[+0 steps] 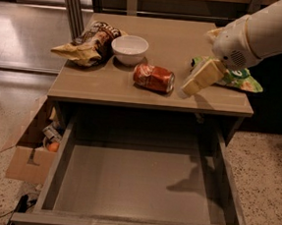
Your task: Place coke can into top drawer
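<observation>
One gripper [188, 89], cream-coloured, hangs at the end of the white arm [266, 32] that reaches in from the upper right. It points down and to the left, well above the right part of the worktop [109, 84]. From this side-on angle I cannot tell whether it is open or closed; nothing appears to be held in it. Its tip is above and to the right of the coke can [154, 78], apart from it.

The coke can lies on its side near the front edge of the worktop, roughly in the middle, red with a silver end facing right. Behind the gripper, at the right edge, lies a green chip bag [237, 78]. A white bowl [129, 49] stands upright behind and left of the can, and a brown-yellow chip bag [88, 43] lies touching the bowl's left side.

Below the worktop the top drawer [125, 182] is pulled fully out, its flat grey-brown bottom bare, with the arm's shadow on its right part. On the floor at the left stands an open cardboard box [26, 158] with small items inside.
</observation>
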Motion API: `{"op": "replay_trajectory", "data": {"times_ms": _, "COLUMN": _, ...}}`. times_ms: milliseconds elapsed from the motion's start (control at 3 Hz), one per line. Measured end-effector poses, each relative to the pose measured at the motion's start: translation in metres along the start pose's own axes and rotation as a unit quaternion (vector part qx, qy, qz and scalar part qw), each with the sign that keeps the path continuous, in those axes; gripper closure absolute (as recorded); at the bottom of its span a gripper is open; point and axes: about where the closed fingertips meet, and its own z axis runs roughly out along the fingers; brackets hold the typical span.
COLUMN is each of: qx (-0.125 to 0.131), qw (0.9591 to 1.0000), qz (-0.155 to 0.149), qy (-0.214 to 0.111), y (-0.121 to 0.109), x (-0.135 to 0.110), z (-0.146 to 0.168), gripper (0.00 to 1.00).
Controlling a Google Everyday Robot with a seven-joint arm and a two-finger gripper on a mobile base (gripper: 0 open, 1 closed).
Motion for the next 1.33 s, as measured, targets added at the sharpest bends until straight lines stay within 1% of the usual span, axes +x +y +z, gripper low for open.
{"op": "replay_trajectory", "data": {"times_ms": 333, "qx": -0.026, "qw": 0.9992, "qz": -0.020, "qy": -0.021, "y": -0.009, "x": -0.023, "z": 0.049, "gripper": 0.00}}
{"op": "replay_trajectory", "data": {"times_ms": 667, "qx": -0.036, "qw": 0.9985, "qz": -0.030, "qy": -0.031, "y": -0.018, "x": -0.038, "z": 0.078, "gripper": 0.00}}
{"op": "replay_trajectory", "data": {"times_ms": 1000, "qx": -0.039, "qw": 0.9986, "qz": -0.030, "qy": -0.016, "y": -0.025, "x": -0.035, "z": 0.100, "gripper": 0.00}}
{"op": "replay_trajectory", "data": {"times_ms": 1333, "qx": -0.044, "qw": 0.9988, "qz": -0.021, "qy": 0.002, "y": -0.031, "x": -0.025, "z": 0.122, "gripper": 0.00}}
